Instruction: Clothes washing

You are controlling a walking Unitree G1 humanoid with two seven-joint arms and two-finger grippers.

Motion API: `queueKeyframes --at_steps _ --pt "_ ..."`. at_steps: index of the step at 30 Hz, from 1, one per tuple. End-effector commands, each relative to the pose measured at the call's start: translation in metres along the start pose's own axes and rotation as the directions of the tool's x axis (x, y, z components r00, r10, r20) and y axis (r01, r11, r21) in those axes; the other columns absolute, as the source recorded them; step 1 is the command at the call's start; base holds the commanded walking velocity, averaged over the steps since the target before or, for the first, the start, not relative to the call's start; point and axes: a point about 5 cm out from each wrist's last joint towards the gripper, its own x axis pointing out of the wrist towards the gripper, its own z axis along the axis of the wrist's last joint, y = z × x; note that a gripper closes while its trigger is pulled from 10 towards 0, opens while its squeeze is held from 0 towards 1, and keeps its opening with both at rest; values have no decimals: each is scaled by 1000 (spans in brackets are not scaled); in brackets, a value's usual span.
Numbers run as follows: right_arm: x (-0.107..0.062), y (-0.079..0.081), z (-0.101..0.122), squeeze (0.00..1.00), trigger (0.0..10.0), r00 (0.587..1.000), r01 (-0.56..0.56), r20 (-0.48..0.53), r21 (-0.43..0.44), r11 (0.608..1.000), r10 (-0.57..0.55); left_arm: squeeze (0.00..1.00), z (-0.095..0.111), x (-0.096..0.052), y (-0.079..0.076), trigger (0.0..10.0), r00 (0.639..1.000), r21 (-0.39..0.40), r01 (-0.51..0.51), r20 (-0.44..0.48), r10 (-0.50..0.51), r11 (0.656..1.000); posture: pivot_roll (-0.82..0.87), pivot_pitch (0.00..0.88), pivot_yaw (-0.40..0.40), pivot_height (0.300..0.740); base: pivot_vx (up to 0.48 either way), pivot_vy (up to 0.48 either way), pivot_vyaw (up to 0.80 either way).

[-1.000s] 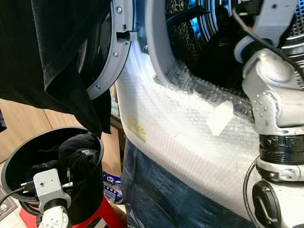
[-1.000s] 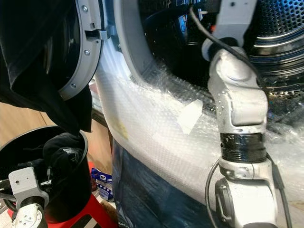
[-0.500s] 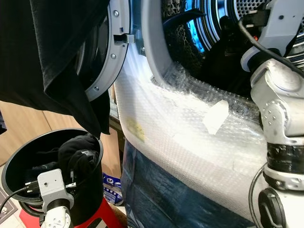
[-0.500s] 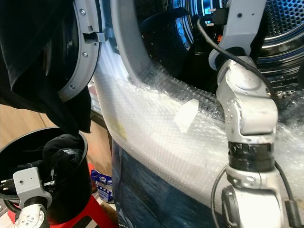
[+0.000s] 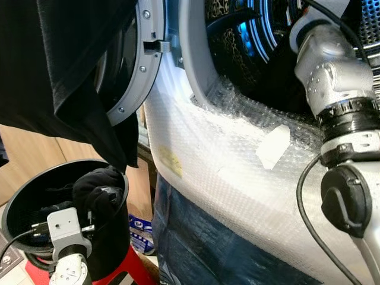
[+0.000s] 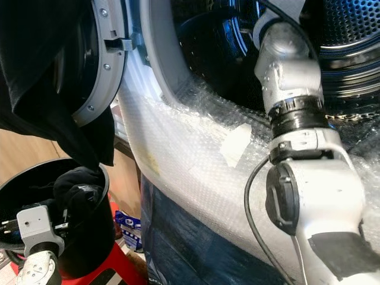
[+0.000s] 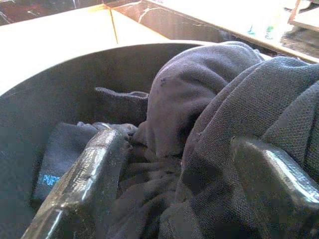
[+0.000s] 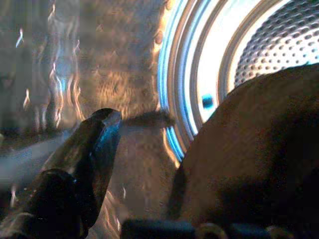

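The washing machine's drum (image 5: pixel 249 35) stands open, its grey door (image 5: pixel 135 65) swung to the left. A black garment (image 5: pixel 65 65) hangs over that door. My right arm (image 5: pixel 332 77) reaches over the lip into the drum, where my right gripper (image 8: pixel 149 164) sits beside a dark garment (image 8: pixel 249 149) that hides part of it. Low on the left stands a black bucket (image 5: pixel 18 202) with dark clothes (image 5: pixel 98 187) in it. My left gripper (image 7: pixel 178 142) is down in the bucket, open, with the dark clothes (image 7: pixel 199 99) bunched between its fingers.
Bubble wrap (image 5: pixel 225 166) with a white tape patch (image 5: pixel 272 145) covers the washer's front below the opening, and dark blue sheeting (image 5: pixel 202 243) hangs under it. The bucket stands on a red stool (image 5: pixel 127 267). A wooden wall (image 5: pixel 29 154) lies behind.
My right arm has pushed further up and into the drum, so its forearm now shows where the wrist was. The left arm and the bucket have stayed put.
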Motion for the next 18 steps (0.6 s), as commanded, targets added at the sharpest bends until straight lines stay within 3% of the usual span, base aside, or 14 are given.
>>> queueKeyframes --at_steps 1,2,3,4,9,11,12,14,15,18 --pt "-1 -35 50 1000 10000 969 151 180 117 982 -171 0 -4 -1 1 10000 1000 -7 -9 -24 9 1000 111 0 -59 740 0 0 0" --pt "-1 -38 49 1000 10000 971 155 171 83 984 -168 0 -5 -2 1 10000 1000 -8 -8 -26 8 1000 106 0 -59 740 0 0 0" --pt "2 -17 29 1000 10000 996 25 90 -49 998 -20 0 -6 -2 0 10000 999 -9 -2 -33 2 1000 97 0 -57 740 0 0 0" --pt "2 2 11 1000 10000 994 -105 12 -128 986 108 0 -7 -2 -1 10000 999 -11 3 -39 -4 1000 96 0 -58 740 0 0 0" --pt "0 9 -18 1000 10000 992 -115 -62 -141 983 107 0 -8 -3 -4 10000 999 -9 22 -50 -23 1000 101 0 -52 740 0 0 0" --pt "1 1 -16 1000 10000 995 -87 -51 -89 992 83 0 -8 -2 -6 10000 998 -12 26 -52 -26 1000 103 0 -49 740 0 0 0" --pt "3 -14 8 1000 10000 999 0 43 -30 1000 1 0 -8 -2 -7 10000 998 -7 37 -53 -37 999 100 0 -47 740 0 0 0" --pt "3 -24 26 1000 10000 992 56 115 29 998 -58 0 -8 -1 -7 10000 998 -7 38 -53 -38 999 97 0 -45 740 0 0 0" --pt "0 -39 51 1000 10000 963 132 225 92 987 -150 0 -6 0 -6 10000 998 -6 34 -49 -34 999 97 0 -42 740 0 0 0" --pt "-4 -49 67 1000 10000 925 182 315 122 976 -212 0 -5 0 -5 10000 998 -4 30 -47 -31 1000 97 0 -41 740 0 0 0"
